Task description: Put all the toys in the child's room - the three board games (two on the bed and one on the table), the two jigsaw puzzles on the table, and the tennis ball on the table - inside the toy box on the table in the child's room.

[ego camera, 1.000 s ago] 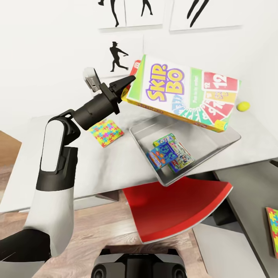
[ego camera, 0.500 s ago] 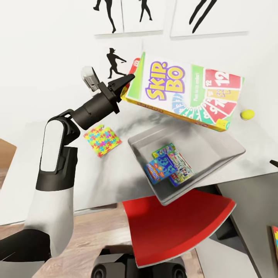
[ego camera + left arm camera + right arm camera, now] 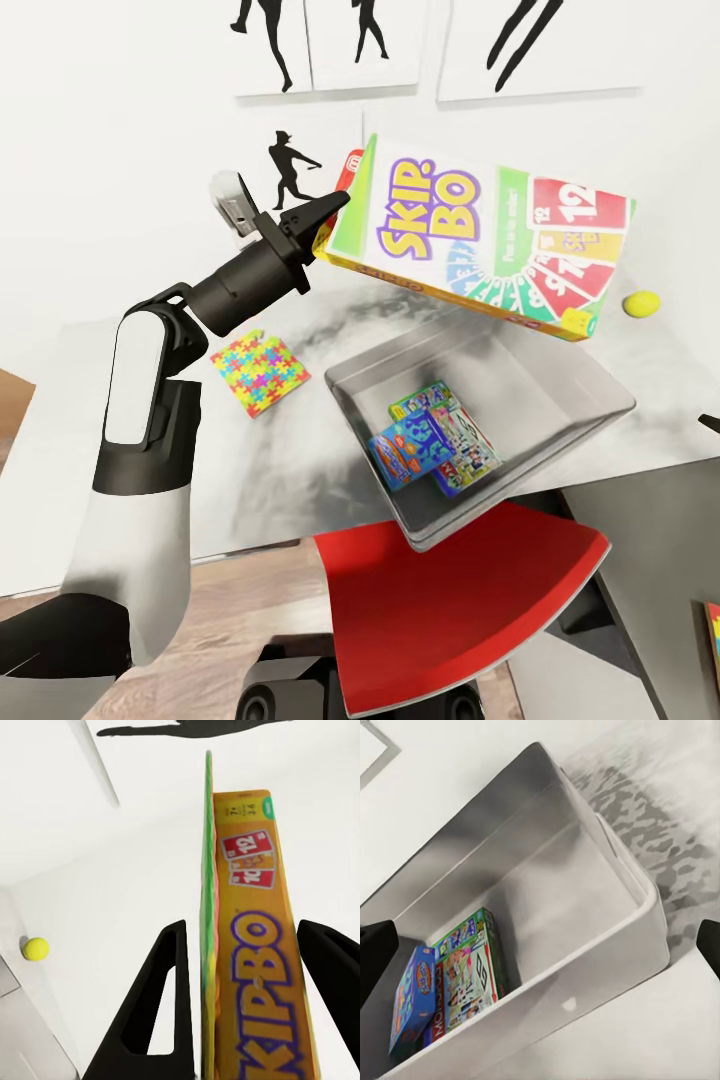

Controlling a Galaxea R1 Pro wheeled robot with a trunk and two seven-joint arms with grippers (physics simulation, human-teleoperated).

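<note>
Left gripper (image 3: 325, 215) clamps the Skip-Bo board game (image 3: 480, 240) by its corner, box between both fingers, held above the toy box (image 3: 560, 425), which holds two board games (image 3: 432, 452). Right gripper is open.

A child's room is suggested by athlete silhouettes (image 3: 285, 170) (black on white walls), board games (image 3: 432, 438) and a jigsaw puzzle (image 3: 259, 371).

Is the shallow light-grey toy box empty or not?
Not empty. The shallow light-grey toy box holds two flat printed game boxes, overlapping near one corner.
</note>
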